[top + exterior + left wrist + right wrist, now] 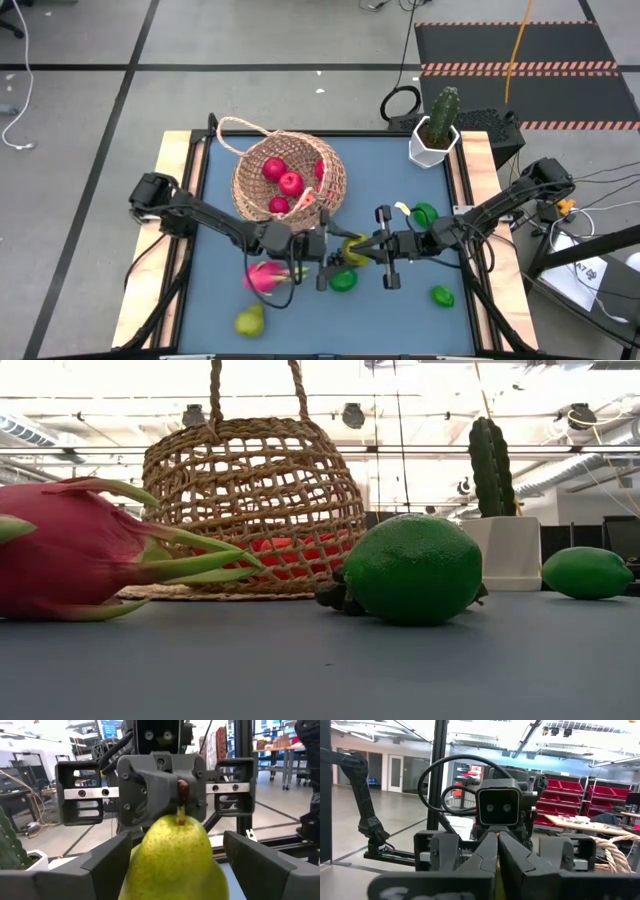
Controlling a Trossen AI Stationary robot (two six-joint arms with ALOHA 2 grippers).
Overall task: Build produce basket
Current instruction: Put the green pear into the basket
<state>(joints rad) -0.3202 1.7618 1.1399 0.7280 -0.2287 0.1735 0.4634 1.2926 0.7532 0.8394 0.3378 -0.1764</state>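
The tan wicker basket [290, 180] [255, 500] stands on its base on the blue table and holds red fruits [290, 183]. Between my two grippers, in front of the basket, is a yellow-green pear [352, 248] [175, 860]. My right gripper [362, 247] [499, 857] is shut on it. My left gripper [338, 256] [177, 870] is open, one finger on either side of the pear's body. On the table lie a pink dragon fruit [265, 275] [70, 550], a second pear [250, 320], three limes [343, 281] [442, 295] [424, 213] and dark grapes [335, 595]. My right gripper pinches the pear by its stem end [181, 805] between its two fingers [512, 855]. The fingers come level from the table's right side, in line with the pear. The pear is lifted clear of the table, its stem toward the right gripper and its body between the left fingers.
A white hexagonal pot with a green cactus [435, 135] [490, 465] stands at the table's far right corner. The nearest lime [412, 568] lies just below the two grippers. The wooden table border [175, 200] runs along the left and right sides.
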